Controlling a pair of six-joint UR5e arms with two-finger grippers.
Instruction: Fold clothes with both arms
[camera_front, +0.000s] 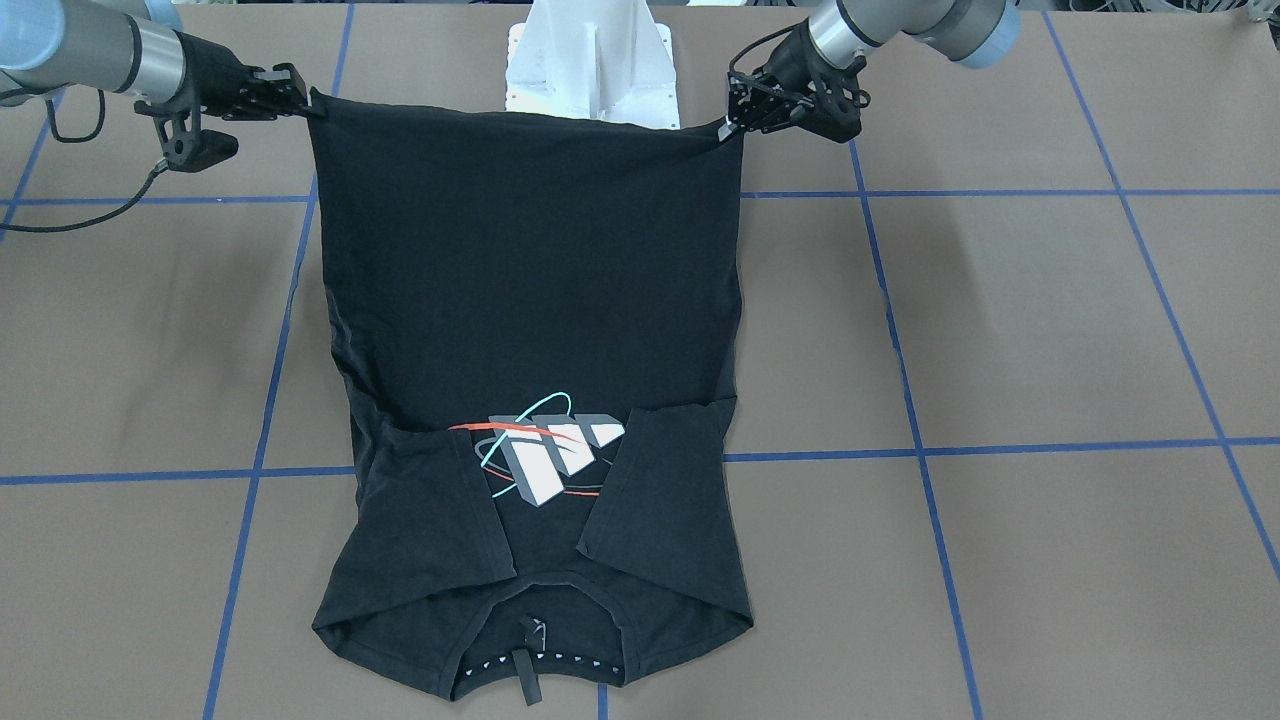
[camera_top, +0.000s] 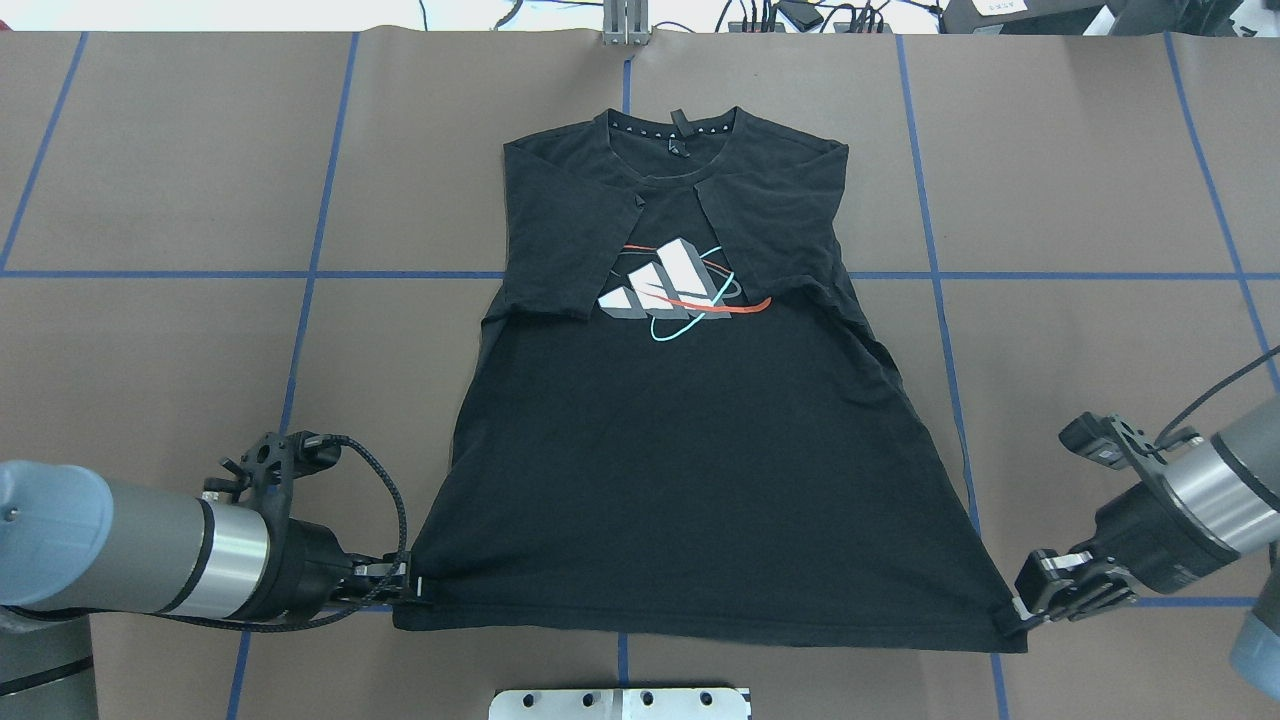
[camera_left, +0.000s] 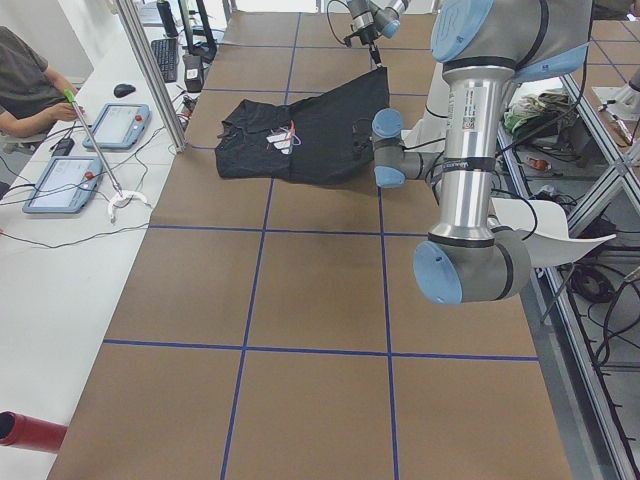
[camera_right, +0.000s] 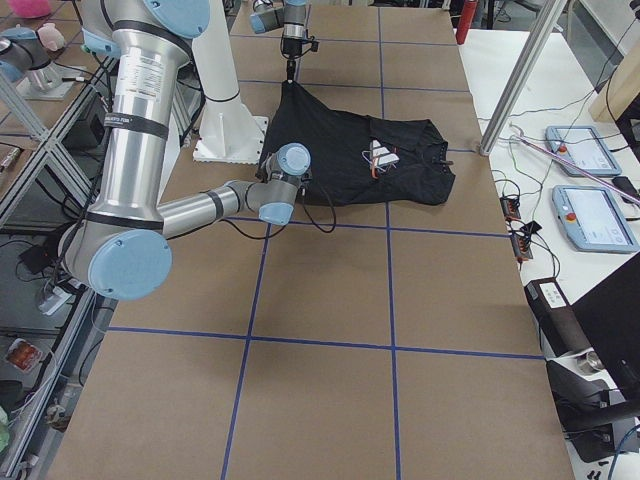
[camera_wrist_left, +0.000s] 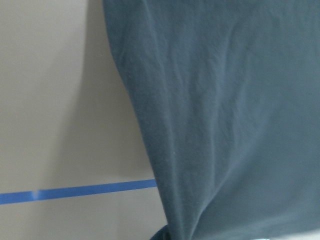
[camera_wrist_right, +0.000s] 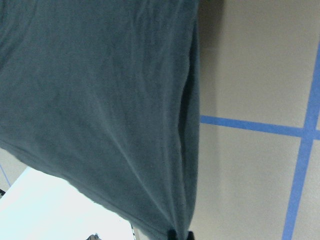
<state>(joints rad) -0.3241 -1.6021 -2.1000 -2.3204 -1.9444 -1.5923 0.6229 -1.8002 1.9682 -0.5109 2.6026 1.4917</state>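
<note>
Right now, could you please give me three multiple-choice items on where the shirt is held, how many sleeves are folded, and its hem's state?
1. Where do the left gripper and right gripper hold the T-shirt? A collar; B hem corners; C shoulders.
2. How many sleeves are folded over the chest? A none; B one; C two.
3. The hem is: A lying flat; B raised off the table; C rolled up.
Answers: B, each gripper pinches a bottom corner; C, both lie inward beside the graphic; B, side views show it lifted.
</note>
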